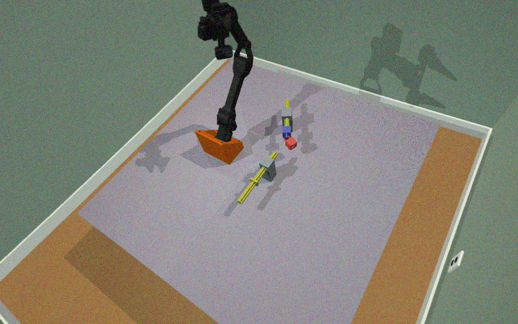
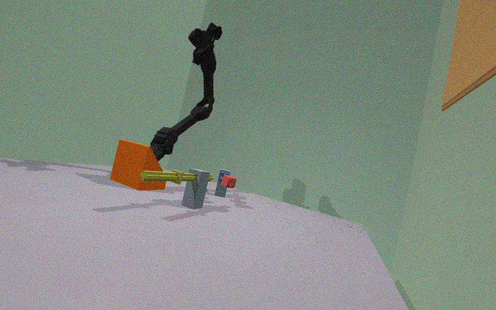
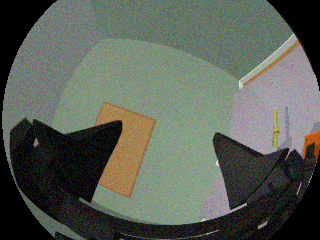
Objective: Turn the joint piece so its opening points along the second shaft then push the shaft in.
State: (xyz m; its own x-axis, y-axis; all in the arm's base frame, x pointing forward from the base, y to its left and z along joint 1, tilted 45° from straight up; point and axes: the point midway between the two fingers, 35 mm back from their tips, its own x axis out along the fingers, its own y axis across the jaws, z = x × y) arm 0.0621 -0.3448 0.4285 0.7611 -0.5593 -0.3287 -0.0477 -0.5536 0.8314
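The red square joint piece (image 1: 291, 142) (image 2: 229, 181) hangs on the blue hinge part (image 1: 286, 130) at the end of the first yellow shaft (image 1: 286, 102), which is fixed to a grey block (image 1: 286, 113). The joint piece is bent away from that shaft's line. The second yellow shaft (image 1: 247, 192) (image 2: 159, 175) (image 3: 276, 120) passes through its own grey block (image 1: 270, 172) (image 2: 194, 194); its near end is short of the joint piece, with a gap between. My gripper (image 3: 170, 132) is open and empty, raised high above the table, far from both shafts.
The orange wedge base (image 1: 217, 146) (image 2: 131, 164) of the arm stands left of the two blocks. A white rim (image 1: 450, 233) runs along the table's edge. In the wrist view an orange panel (image 3: 135, 145) shows on the wall between the fingers.
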